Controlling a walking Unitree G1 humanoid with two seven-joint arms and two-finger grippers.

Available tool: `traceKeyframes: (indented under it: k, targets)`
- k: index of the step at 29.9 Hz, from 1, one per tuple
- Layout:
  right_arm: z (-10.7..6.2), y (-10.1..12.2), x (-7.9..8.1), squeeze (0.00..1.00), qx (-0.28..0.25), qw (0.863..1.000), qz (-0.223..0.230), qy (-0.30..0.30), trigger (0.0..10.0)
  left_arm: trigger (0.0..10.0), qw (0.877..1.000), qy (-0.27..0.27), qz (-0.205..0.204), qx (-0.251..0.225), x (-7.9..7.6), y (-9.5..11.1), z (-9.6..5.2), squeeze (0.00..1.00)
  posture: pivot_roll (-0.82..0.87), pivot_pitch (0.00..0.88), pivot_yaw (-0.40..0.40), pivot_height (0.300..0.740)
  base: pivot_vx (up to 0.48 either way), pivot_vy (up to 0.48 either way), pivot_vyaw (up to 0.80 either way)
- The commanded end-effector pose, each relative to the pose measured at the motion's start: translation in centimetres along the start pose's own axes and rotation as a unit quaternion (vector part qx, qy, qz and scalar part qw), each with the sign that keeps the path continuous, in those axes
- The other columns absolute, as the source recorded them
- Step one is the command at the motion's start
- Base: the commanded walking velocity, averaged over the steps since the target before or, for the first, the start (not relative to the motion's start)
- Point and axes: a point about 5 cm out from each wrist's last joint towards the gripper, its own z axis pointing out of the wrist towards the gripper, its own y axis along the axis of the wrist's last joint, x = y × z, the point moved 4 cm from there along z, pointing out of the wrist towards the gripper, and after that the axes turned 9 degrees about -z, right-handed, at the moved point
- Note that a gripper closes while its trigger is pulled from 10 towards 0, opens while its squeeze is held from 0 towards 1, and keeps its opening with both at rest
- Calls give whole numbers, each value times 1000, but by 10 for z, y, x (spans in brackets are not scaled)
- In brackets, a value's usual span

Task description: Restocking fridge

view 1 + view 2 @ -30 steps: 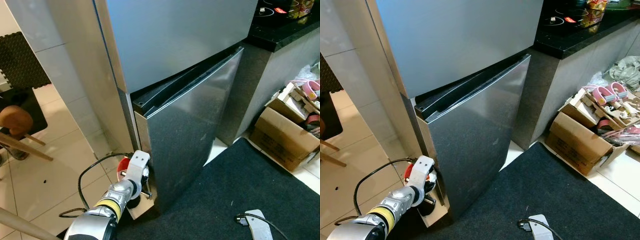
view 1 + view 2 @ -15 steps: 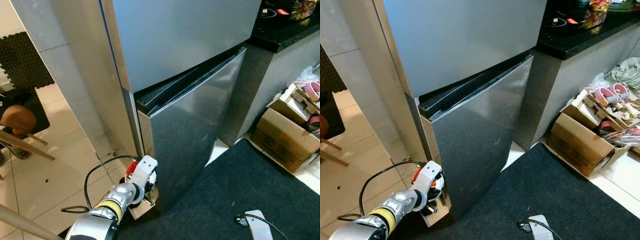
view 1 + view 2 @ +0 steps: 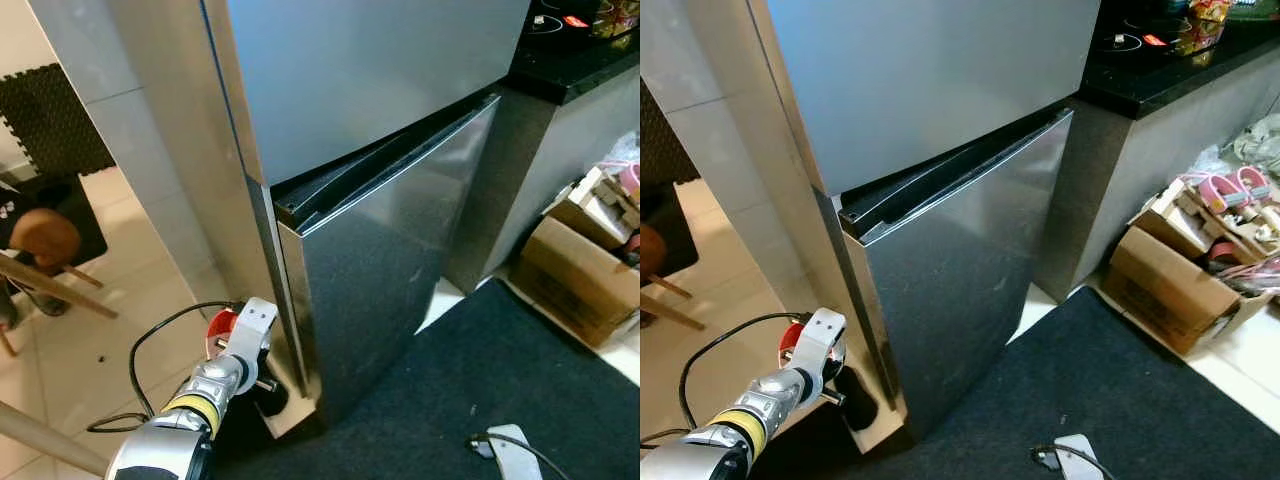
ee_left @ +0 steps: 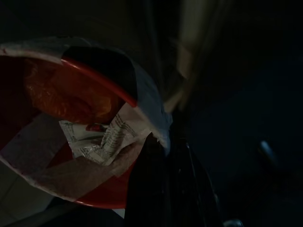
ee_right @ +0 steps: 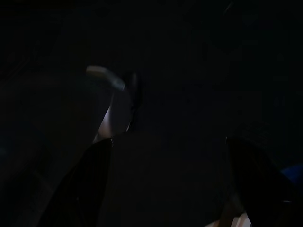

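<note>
An open red and white tub fills the left end effector (image 4: 163,189), whose black fingers (image 4: 156,179) are clenched on its rim, with crumpled packets lying inside it. From the head camera, that end effector (image 3: 250,350) sits low at about 7 o'clock, just beside the open edge of the fridge's lower door (image 3: 390,250), which stands ajar. A black cable (image 3: 150,345) loops from the arm across the pale tiled floor (image 3: 90,350). Above the door, the upper door (image 3: 370,70) is closed. At 3 o'clock a cardboard box (image 3: 580,270) of odds and ends sits on the floor beside a dark surface (image 3: 570,60). A dark mat (image 3: 500,370) lies before the fridge. At 5 o'clock the right arm hangs idle; its wrist camera shows the right end effector (image 5: 175,175) released, fingers spread apart in the dark.
</note>
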Motion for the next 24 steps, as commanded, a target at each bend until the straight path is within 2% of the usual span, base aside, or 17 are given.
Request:
traceKeyframes:
  k: [1, 6, 12, 14, 17, 21, 24]
  targets:
    - [0, 0, 2, 0, -3, 1000, -4, -3, 10000, 10000, 999, 8, -8, -32, 7, 21, -1, 0, -94, 65, 74, 740, 0, 0, 0]
    - [0, -3, 1, 0, -3, 1000, -5, -10, 10000, 10000, 999, -7, -22, -45, 1, 35, 1, 0, -111, 92, 90, 740, 0, 0, 0]
    - [-1, -6, -1, 0, -5, 1000, -1, -18, 10000, 10000, 999, -23, 5, -43, -7, 46, 3, 0, -128, 118, 103, 740, 0, 0, 0]
    - [-1, -9, -2, 0, -5, 1000, 1, -23, 10000, 10000, 998, -31, 23, -51, -14, 56, 5, 0, -134, 129, 108, 740, 0, 0, 0]
    - [-1, -9, -2, 0, -5, 1000, 1, -24, 10000, 10000, 998, -33, 26, -52, -16, 59, 5, 0, -134, 129, 108, 740, 0, 0, 0]
    - [-2, -10, -5, 0, -6, 1000, 5, -29, 10000, 10000, 994, -74, 52, -52, -36, 63, 7, 0, -142, 130, 108, 740, 0, 0, 0]
    - [-2, -9, -6, 0, -7, 1000, 6, -30, 10000, 10000, 994, -81, 58, -52, -40, 63, 8, 0, -144, 130, 108, 740, 0, 0, 0]
